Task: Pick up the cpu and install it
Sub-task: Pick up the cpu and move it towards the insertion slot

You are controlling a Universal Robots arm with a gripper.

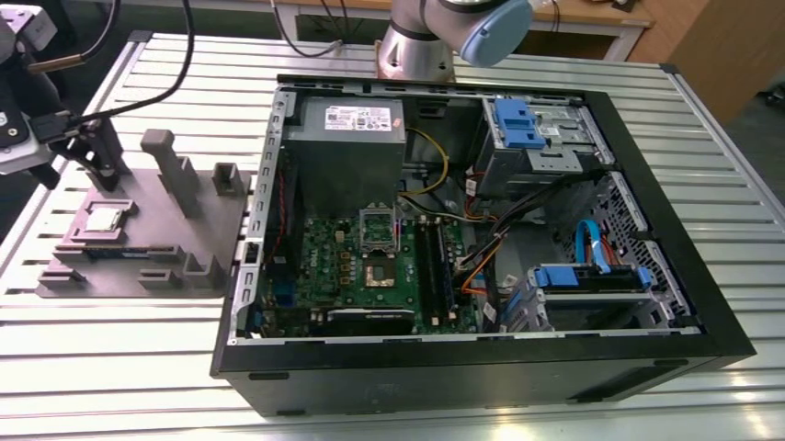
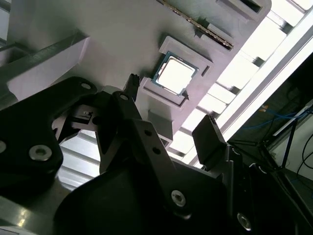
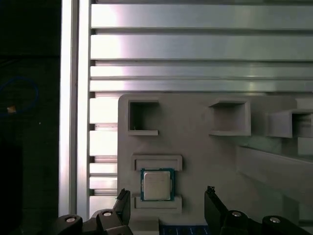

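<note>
The cpu (image 3: 157,185) has a smooth, shiny silver-grey metal top and sits in a matt pale-grey plastic holder (image 3: 188,147) with an even, dull surface. The table (image 1: 123,367) is ribbed bare metal with a satin sheen. The gripper (image 3: 166,192) is matt black with bright metal screw heads (image 2: 40,152), and the computer case (image 1: 491,367) is smooth black outside, with blue plastic clips (image 1: 516,118) within.
</note>
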